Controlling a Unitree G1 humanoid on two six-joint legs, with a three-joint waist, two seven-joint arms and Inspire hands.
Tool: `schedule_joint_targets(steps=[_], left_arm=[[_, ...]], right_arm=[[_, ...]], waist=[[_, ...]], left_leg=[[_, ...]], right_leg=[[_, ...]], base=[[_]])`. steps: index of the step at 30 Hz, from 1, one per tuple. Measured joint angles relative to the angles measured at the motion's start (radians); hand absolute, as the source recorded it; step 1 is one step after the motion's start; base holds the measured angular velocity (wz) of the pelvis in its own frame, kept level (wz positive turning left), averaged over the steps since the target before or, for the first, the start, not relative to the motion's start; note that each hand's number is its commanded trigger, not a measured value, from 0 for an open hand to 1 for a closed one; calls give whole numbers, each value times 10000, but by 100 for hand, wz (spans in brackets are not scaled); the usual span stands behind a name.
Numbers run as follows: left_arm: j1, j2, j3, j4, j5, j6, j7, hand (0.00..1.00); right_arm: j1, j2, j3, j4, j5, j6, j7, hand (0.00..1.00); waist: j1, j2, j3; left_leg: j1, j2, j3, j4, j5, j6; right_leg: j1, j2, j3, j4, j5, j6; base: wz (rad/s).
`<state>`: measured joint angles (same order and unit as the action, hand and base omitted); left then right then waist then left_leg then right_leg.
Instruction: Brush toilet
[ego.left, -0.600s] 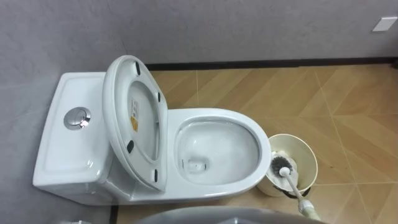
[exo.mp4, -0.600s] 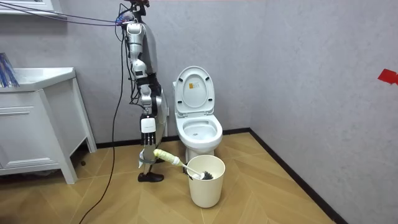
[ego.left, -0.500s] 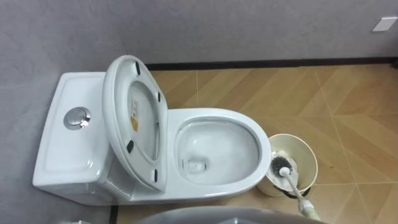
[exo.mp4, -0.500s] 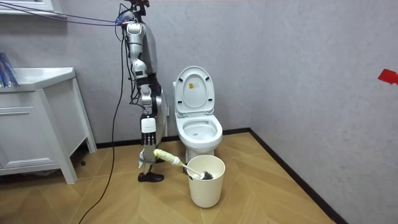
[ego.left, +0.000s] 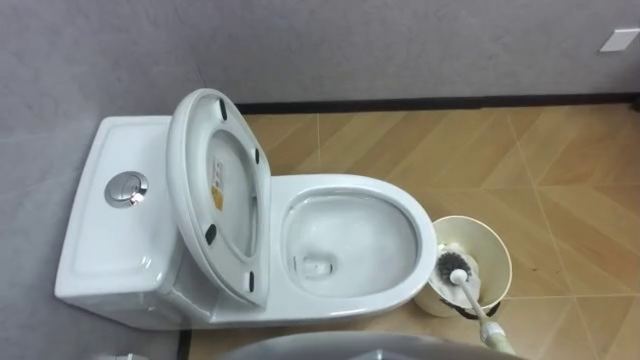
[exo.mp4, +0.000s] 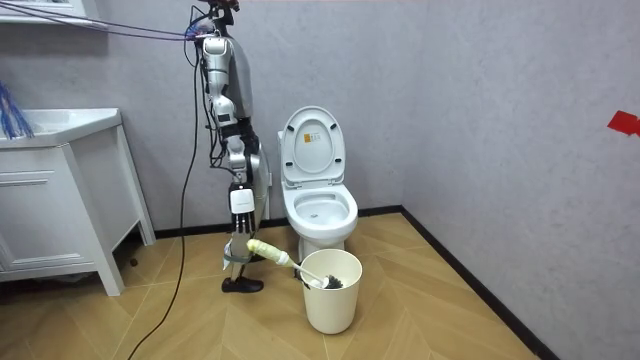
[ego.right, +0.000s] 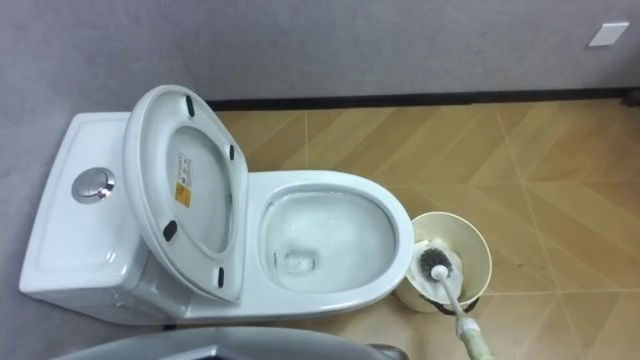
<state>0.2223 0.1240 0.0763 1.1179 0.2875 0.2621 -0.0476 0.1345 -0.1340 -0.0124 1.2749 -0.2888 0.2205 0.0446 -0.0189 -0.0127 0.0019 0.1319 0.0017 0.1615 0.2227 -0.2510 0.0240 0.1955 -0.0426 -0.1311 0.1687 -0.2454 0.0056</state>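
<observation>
Little has changed: the view has nudged slightly, and the brush (ego.left: 456, 268) head still sits in the bucket (ego.left: 485, 235), at four o'clock from the bowl (ego.left: 350, 184). In the room view the right hand (exo.mp4: 240, 246) hangs open beside the handle's end. Scrubbing hasn't begun; the lift toward ten o'clock remains, I judge.

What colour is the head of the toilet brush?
Black brush head, clearest in the right eye view.
</observation>
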Motion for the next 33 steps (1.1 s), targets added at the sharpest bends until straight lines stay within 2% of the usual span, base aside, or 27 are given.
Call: schedule_joint_targets(steps=[7,11,19,23,26,28,30,33], left_arm=[[-92,15,13,0,-5,-21,-3,0],[-131,18,-9,-34,5,-141,-12,0],[-317,28,4,-213,73,-659,379,0],[-388,28,6,-219,-11,-910,595,0],[-411,41,65,-371,-12,-1165,711,0],[-413,56,195,-411,-32,-1365,778,0],[-417,107,207,-411,-31,-1403,780,0],[-447,152,222,-410,-28,-1534,789,0]], right_arm=[[4,-2,-96,-86,-4,-33,-298,0],[73,-8,-97,-777,-1,-158,-659,0],[50,6,-209,-2886,436,-1208,-1626,0],[66,67,-90,-3722,264,-1379,-1905,0],[34,70,-92,-3926,-43,-1683,-2297,0],[-32,74,-91,-3926,-76,-1867,-2517,0],[-49,69,-95,-3898,47,-1980,-2693,0],[-49,69,-101,-3816,87,-2023,-2887,0]], waist=[[0,8,5],[-6,32,11],[50,44,12],[179,-8,-32],[253,-105,-47],[288,-216,-48],[287,-265,-61],[273,-300,-78]], left_leg=[[-18,-10,-4,-26,-3,-2],[-17,-5,-5,-35,-2,-4],[-226,10,48,3,1,-4],[-293,24,166,-13,1,-4],[-332,3,157,-9,1,-3],[-343,-2,135,-8,1,-3],[-344,0,89,-4,1,-4],[-363,1,-20,-8,1,-4]], right_leg=[[-12,2,3,-2,-32,-2],[-26,9,15,36,-31,-3],[-258,3,-27,3,-27,-6],[-374,23,162,58,-17,-11],[-398,6,154,37,-4,0],[-392,3,136,15,-3,0],[-375,4,52,18,-1,0],[-358,1,-82,26,2,-2]], base=[[0],[0],[0],[-10],[0],[0],[4],[9]])
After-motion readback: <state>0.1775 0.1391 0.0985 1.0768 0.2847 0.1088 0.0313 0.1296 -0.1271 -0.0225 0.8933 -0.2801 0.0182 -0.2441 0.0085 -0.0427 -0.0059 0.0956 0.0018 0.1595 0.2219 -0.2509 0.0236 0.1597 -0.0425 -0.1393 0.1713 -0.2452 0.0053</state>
